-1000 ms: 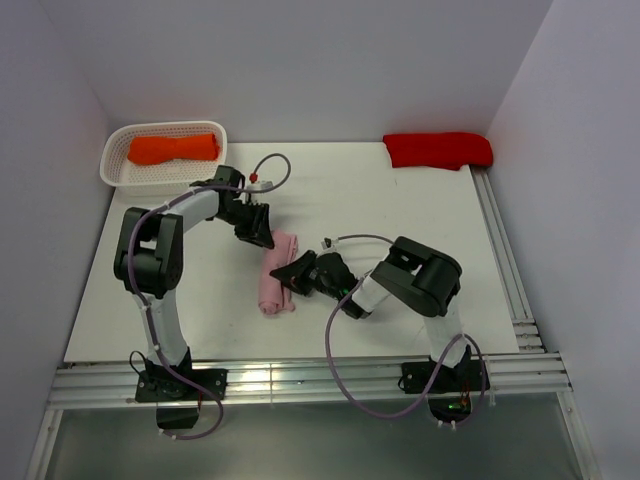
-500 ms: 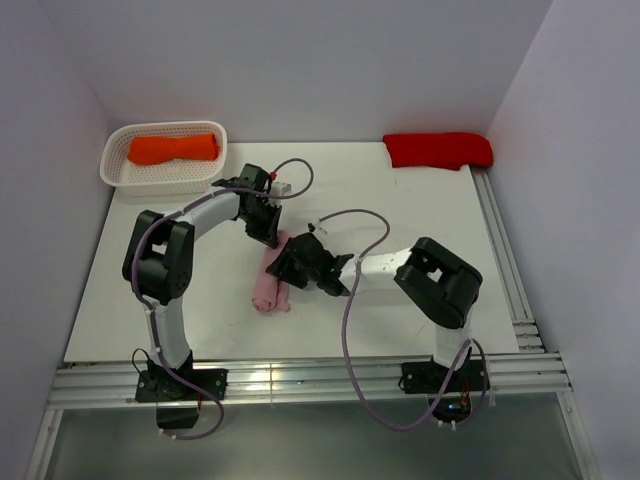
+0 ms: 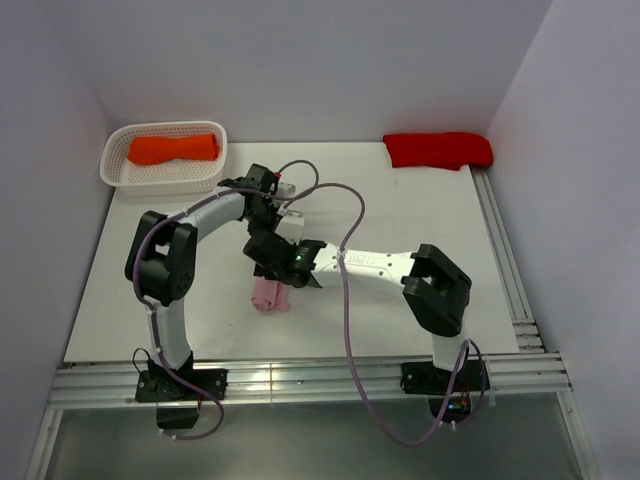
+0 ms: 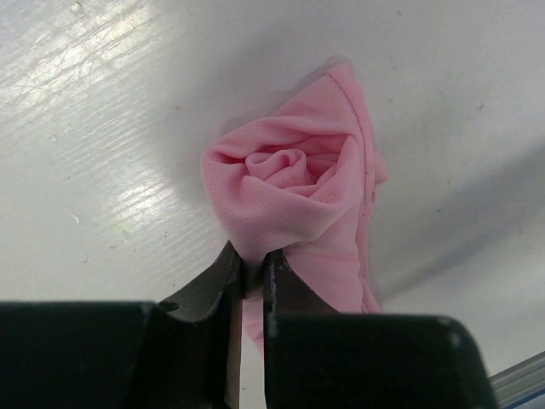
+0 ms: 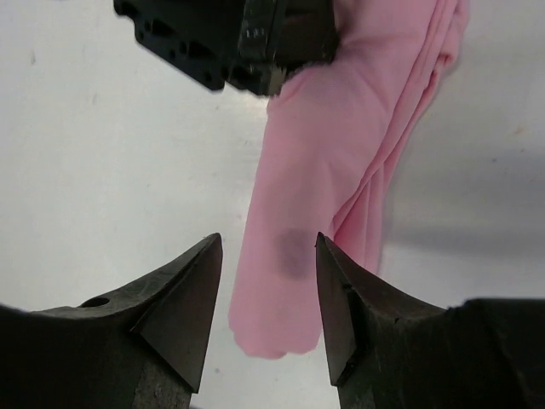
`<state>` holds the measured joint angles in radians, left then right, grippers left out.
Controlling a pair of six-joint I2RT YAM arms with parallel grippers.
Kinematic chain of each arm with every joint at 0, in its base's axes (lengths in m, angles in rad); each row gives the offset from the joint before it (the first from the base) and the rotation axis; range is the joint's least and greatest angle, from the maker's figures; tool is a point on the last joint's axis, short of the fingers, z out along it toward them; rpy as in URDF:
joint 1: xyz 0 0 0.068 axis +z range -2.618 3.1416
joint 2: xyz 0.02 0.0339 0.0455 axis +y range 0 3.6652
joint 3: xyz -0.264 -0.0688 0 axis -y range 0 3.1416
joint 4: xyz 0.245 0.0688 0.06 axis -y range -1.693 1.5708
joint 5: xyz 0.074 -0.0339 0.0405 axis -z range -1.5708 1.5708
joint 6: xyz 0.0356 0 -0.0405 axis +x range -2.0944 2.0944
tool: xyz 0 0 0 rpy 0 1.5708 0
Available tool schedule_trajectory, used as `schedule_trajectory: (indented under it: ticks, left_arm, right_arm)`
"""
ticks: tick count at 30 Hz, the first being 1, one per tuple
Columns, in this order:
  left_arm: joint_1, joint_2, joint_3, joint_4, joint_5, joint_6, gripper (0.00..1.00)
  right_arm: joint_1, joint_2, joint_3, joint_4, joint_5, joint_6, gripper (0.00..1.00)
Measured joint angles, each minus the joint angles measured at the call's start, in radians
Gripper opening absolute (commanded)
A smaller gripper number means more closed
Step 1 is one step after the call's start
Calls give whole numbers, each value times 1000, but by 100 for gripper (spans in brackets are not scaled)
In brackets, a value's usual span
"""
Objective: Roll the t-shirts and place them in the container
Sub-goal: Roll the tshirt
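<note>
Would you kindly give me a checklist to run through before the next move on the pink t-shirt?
1. The left gripper is shut on the pink t-shirt at its rolled end: ok.
2. The right gripper is open, with the shirt's other end between its jaws: ok.
3. Its fingers touch the cloth: cannot tell.
4. A spiral shows at the rolled end: ok.
5. The orange bundle in the basket and the red bundle lie apart from both arms: ok.

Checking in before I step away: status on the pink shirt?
Left claw shut on rolled end of pink t-shirt. Right claw open over its loose end. Orange bundle, red bundle at far edge, nothing in the way.
</note>
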<state>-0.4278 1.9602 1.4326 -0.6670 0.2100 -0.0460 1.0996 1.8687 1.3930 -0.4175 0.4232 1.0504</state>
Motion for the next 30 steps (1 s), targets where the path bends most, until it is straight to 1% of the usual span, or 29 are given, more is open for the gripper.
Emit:
schedule_trajectory:
  ticks: [7,12,14,16,17,18,20,21,22,23,26,30]
  left_arm:
    - [-6,1,10,-10,-18,-2,7]
    - [-3,3,14,-10,-29,-4,9]
    - [-3,3,17,-10,-32,-4,11]
    - [-4,5,20,-12,-32,-4,14]
    - [-4,6,22,-12,-31,-4,16]
    - [-4,7,23,-13,-32,-4,21]
    - [-4,8,25,-16,-32,-1,29]
    - [-3,8,27,-18,-31,0,37]
    - [-3,8,31,-23,-30,2,41]
    - [-3,8,35,-28,-28,4,48]
    - [6,8,55,-46,-11,11,59]
    - [45,8,90,-71,52,27,66]
  right_arm:
    - [0,182,204,-109,116,-42,53]
    - [1,279,312,-205,171,-44,41]
    - [2,288,328,-234,185,-39,32]
    - [2,288,328,-250,192,-34,27]
    - [2,288,328,-254,195,-30,19]
    - [2,288,327,-254,196,-27,17]
    - [3,282,310,-240,197,-24,15]
    - [2,273,286,-217,195,-24,13]
    - [2,261,255,-194,192,-23,12]
    - [2,248,225,-171,188,-23,12]
    - [-3,185,108,-67,166,-21,10]
    - [-35,76,-80,105,87,-3,10]
